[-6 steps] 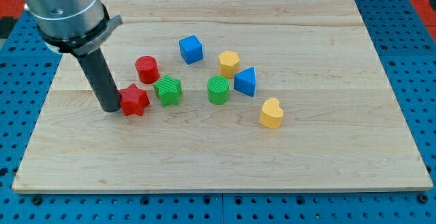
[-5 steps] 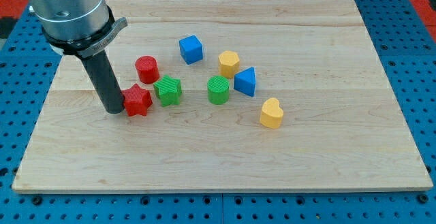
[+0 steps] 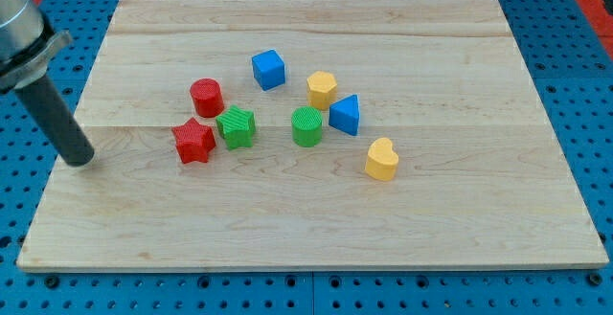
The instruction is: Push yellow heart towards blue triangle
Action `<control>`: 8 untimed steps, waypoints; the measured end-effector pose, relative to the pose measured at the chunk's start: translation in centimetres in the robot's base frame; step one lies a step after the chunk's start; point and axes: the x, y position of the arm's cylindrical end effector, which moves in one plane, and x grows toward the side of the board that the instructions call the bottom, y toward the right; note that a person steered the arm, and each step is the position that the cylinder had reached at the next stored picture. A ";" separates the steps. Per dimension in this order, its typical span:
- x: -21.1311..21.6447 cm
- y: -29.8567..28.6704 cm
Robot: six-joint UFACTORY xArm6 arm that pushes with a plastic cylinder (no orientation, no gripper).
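Observation:
The yellow heart (image 3: pixel 381 159) lies right of the board's middle. The blue triangle (image 3: pixel 345 114) sits just up and left of it, a small gap apart. My tip (image 3: pixel 80 160) is at the board's left edge, far left of both, with the red star (image 3: pixel 193 142) about a hand's width to its right. It touches no block.
A green star (image 3: pixel 236 127), red cylinder (image 3: pixel 206 97), blue cube (image 3: pixel 269 69), yellow hexagon (image 3: pixel 322 90) and green cylinder (image 3: pixel 306 125) cluster in the middle of the wooden board (image 3: pixel 450 219). A blue perforated table (image 3: pixel 584 85) surrounds the board.
My tip has moved left, away from the red star, to the board's left edge. The red star shifted slightly right earlier; the other blocks have not moved.

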 end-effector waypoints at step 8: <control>2.1 18.6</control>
